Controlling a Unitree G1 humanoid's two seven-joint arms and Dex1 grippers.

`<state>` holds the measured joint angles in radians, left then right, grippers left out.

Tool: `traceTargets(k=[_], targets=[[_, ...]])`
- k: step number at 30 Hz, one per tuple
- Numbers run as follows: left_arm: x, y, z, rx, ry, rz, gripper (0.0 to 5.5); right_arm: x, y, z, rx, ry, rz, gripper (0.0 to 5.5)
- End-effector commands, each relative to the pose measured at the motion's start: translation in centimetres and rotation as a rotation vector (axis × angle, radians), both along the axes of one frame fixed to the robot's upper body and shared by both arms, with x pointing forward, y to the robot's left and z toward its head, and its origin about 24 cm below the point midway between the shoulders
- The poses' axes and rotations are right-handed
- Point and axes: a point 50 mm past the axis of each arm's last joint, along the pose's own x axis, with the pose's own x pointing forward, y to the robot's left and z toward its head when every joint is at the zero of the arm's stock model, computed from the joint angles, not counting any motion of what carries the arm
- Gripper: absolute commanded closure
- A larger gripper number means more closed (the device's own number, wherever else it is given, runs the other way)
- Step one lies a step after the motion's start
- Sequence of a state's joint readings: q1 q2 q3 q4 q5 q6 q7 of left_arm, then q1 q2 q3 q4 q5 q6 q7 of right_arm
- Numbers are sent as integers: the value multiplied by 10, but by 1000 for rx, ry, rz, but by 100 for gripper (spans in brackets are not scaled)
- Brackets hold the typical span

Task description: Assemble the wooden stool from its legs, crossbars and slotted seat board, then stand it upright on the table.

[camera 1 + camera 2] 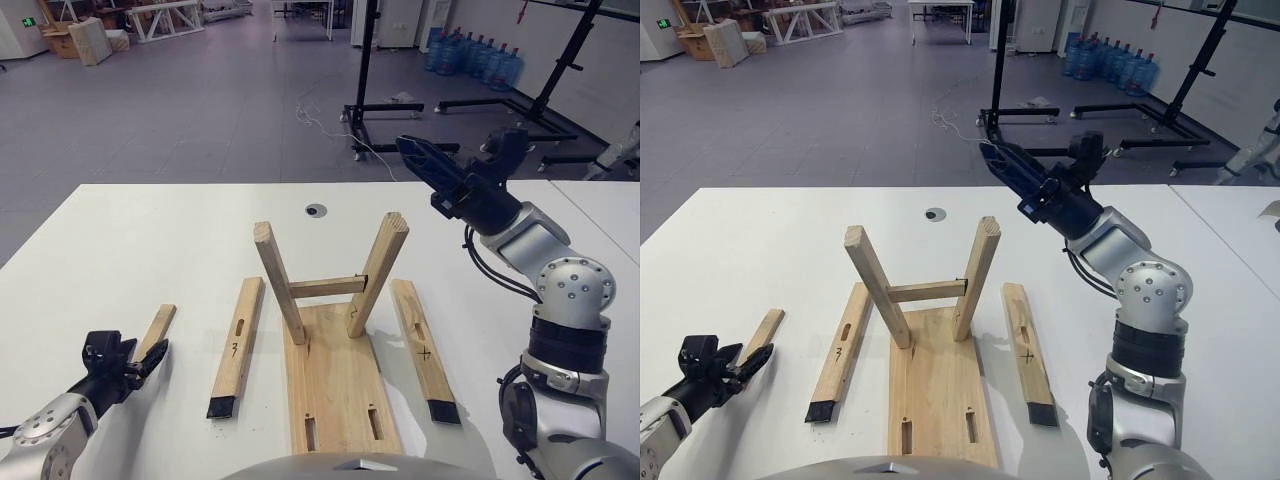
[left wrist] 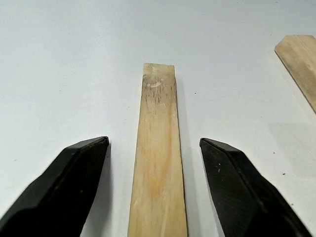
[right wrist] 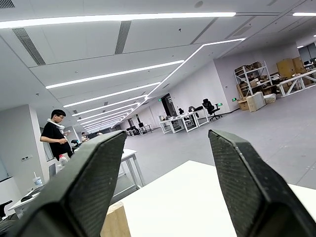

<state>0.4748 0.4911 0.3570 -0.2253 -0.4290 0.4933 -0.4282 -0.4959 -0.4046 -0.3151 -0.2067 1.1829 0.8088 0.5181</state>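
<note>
The slotted seat board (image 1: 340, 390) lies flat near the table's front edge. Two legs (image 1: 278, 282) (image 1: 381, 270) stand tilted in its far slots, joined by a crossbar (image 1: 328, 287). One loose leg (image 1: 238, 345) lies to the board's left and another (image 1: 425, 350) to its right. A short crossbar (image 2: 159, 163) lies at the far left. My left gripper (image 2: 155, 182) is open, low over the table, one finger on each side of that crossbar's near end. My right gripper (image 1: 455, 155) is open and empty, raised above and right of the standing legs; the top of one leg (image 3: 116, 219) shows below it.
A small round hole (image 1: 316, 210) sits in the white table (image 1: 150, 240) behind the stool parts. Bare tabletop lies left and right of the parts. Black metal stands (image 1: 365, 100) and water bottles are on the floor beyond the far edge.
</note>
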Motion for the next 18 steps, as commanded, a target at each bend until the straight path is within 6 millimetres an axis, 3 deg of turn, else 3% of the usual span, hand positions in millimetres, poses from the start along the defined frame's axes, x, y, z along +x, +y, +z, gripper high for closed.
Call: traceTargets(k=[1, 6, 9, 11, 14, 18], targets=[[-41, -15, -41, -82, 272, -3, 275, -3, 3, 5, -28, -6, 26, 242], [-46, -17, -47, -90, 289, -9, 338, -4, 3, 5, -31, -3, 32, 242], [-33, -21, -38, -107, 171, -26, 371, -6, -2, 10, 6, -25, 40, 242], [-18, -24, -20, -146, 1, -46, 393, -14, -7, 17, 53, -40, 97, 242], [2, -40, 38, -312, -357, -168, 422, -39, -12, 18, 65, -36, 290, 242], [-1, -52, 75, -407, -486, -316, 422, -53, -13, -2, -15, 60, 386, 242]])
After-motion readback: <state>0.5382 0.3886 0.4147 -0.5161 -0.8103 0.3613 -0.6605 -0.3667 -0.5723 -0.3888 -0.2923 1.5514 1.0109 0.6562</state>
